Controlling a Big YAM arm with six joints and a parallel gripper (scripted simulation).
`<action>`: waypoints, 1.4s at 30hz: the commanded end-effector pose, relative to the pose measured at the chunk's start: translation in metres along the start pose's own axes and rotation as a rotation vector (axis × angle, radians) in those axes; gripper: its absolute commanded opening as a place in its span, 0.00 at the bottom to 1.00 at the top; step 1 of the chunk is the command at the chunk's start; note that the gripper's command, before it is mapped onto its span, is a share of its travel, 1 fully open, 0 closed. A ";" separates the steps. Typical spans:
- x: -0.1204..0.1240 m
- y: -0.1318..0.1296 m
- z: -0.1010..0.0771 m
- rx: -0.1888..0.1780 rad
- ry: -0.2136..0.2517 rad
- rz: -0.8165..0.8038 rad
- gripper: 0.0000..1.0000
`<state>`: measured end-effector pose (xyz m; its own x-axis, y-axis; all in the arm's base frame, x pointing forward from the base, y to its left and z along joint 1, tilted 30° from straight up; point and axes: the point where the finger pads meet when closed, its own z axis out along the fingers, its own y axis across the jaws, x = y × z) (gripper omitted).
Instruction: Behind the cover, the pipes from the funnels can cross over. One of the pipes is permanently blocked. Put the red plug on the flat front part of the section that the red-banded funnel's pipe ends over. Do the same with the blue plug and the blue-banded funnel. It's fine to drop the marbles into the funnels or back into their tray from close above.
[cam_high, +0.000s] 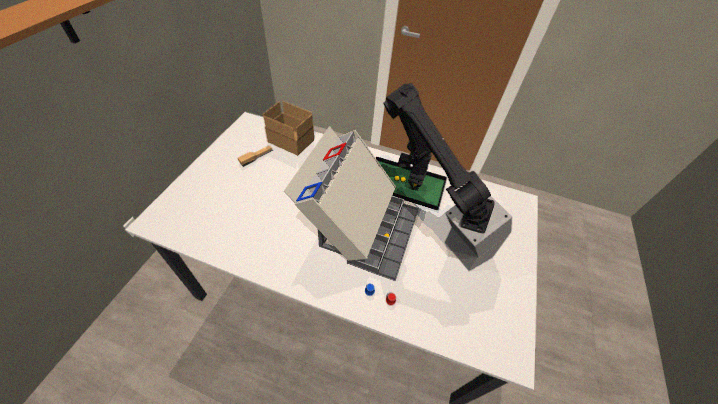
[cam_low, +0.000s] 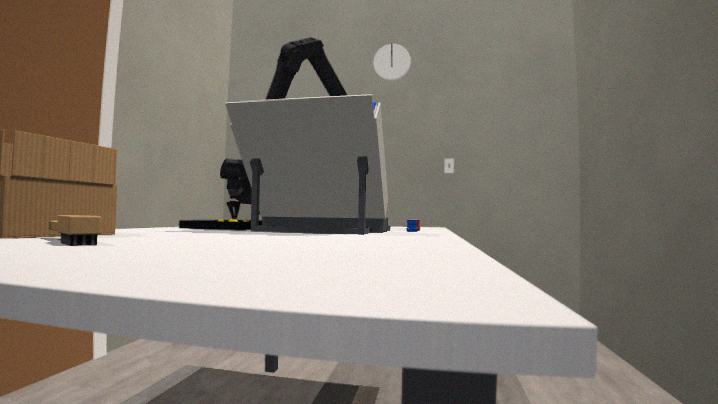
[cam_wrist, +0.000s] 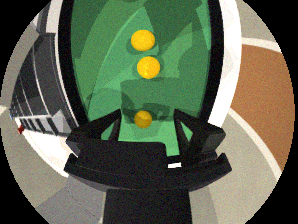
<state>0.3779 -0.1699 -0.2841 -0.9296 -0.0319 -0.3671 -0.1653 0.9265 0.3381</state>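
My gripper (cam_high: 414, 184) (cam_low: 232, 213) (cam_wrist: 147, 112) is open and low over the green marble tray (cam_high: 432, 193) (cam_wrist: 100, 63), behind the covered sorter. One yellow marble (cam_wrist: 143, 119) lies between the open fingertips, still on the tray. Two more marbles lie further along the tray in the wrist view, the nearest (cam_wrist: 148, 67). The blue plug (cam_high: 370, 288) (cam_low: 411, 225) and the red plug (cam_high: 390, 298) (cam_low: 418, 225) stand on the table in front of the sorter. The red-banded funnel (cam_high: 326, 155) and the blue-banded funnel (cam_high: 304, 199) sit on top of the tilted cover (cam_high: 351, 200) (cam_low: 311, 155).
The grey section tray (cam_high: 396, 251) lies under the cover's front; one yellow marble (cam_high: 386, 234) rests in a middle section. A cardboard box (cam_high: 288, 125) (cam_low: 50, 180) and a wooden brush (cam_high: 254, 154) (cam_low: 77, 223) lie at the table's far left corner.
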 end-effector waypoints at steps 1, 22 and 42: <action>0.008 0.011 0.015 -0.017 0.017 0.010 0.80; 0.005 0.004 0.001 -0.019 0.017 0.008 0.00; 0.007 0.006 0.001 -0.023 0.022 0.007 0.00</action>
<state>0.3675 -0.1608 -0.2879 -0.9409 -0.0343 -0.3369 -0.1649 0.9153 0.3674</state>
